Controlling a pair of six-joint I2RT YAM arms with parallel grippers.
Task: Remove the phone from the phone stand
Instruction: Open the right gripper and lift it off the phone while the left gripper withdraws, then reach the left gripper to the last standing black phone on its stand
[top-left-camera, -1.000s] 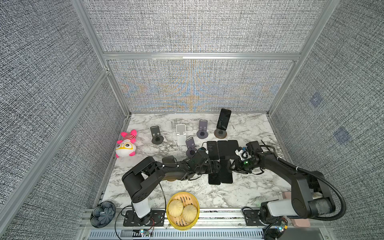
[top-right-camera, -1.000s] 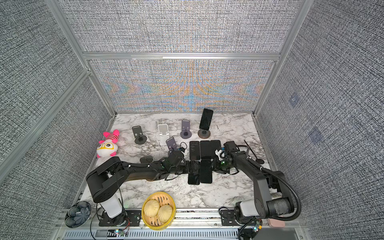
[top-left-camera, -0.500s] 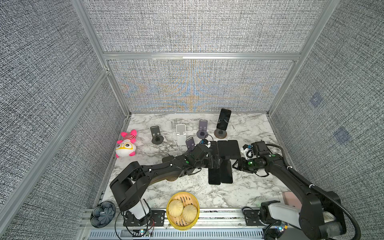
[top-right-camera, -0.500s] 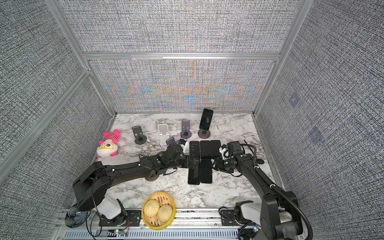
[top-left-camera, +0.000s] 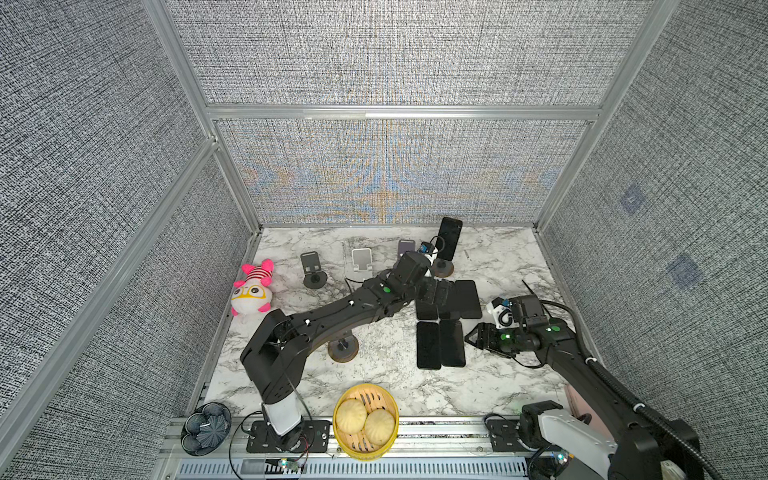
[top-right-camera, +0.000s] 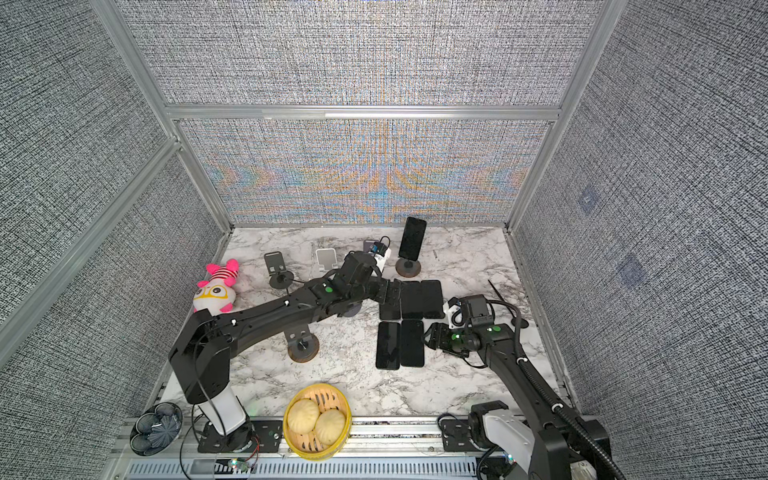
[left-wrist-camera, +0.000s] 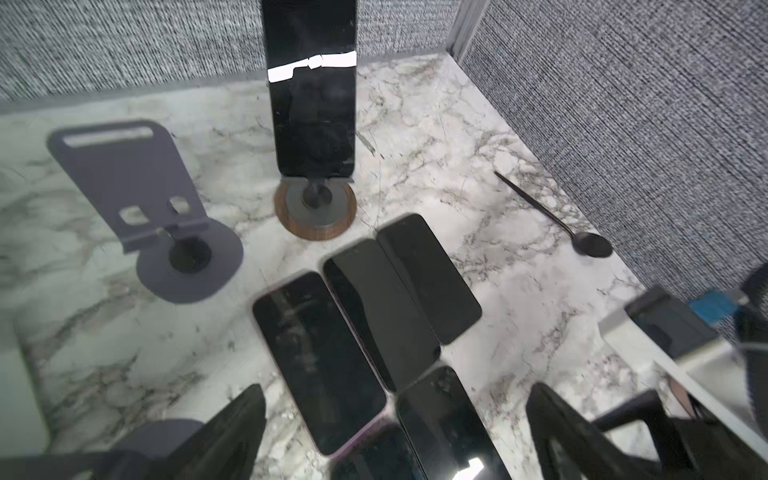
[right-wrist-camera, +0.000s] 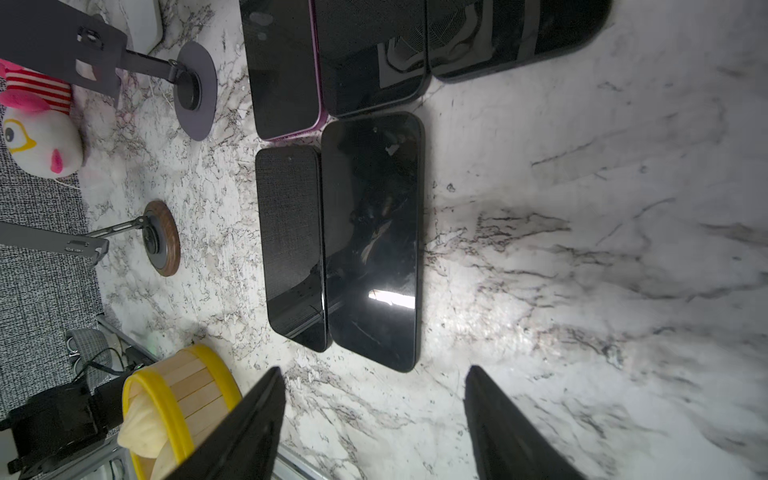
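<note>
**One phone left on its stand, both claws empty**

Nearest to the robot bases, well in front of the phone stand (top-left-camera: 442, 270), sits a yellow steamer basket (top-left-camera: 365, 453) with two buns. I judge that it has no part in the task. Closer to the stand, and off to its right, the right gripper (top-left-camera: 476, 334) hangs low over the marble table (top-left-camera: 386, 386) with its jaws apart and nothing between them. It points at the flat phones (top-left-camera: 440, 345). Five of them lie face up, side by side, in two tidy rows in front of the stand, probably to keep the table space free. Over the row closest to the stand, the left gripper (left-wrist-camera: 395, 388) is spread wide and empty. This width looks suited to taking a phone by its long edges. Just beyond it is the stand with its wooden base. The phone (top-left-camera: 450, 237) leans upright in the cradle, and a small lip holds its lower edge. To the left of this stand are a white stand (top-left-camera: 360, 262) and more stands, all empty. The lift has not yet begun, and the left arm seems to be the one placed for it.
</note>
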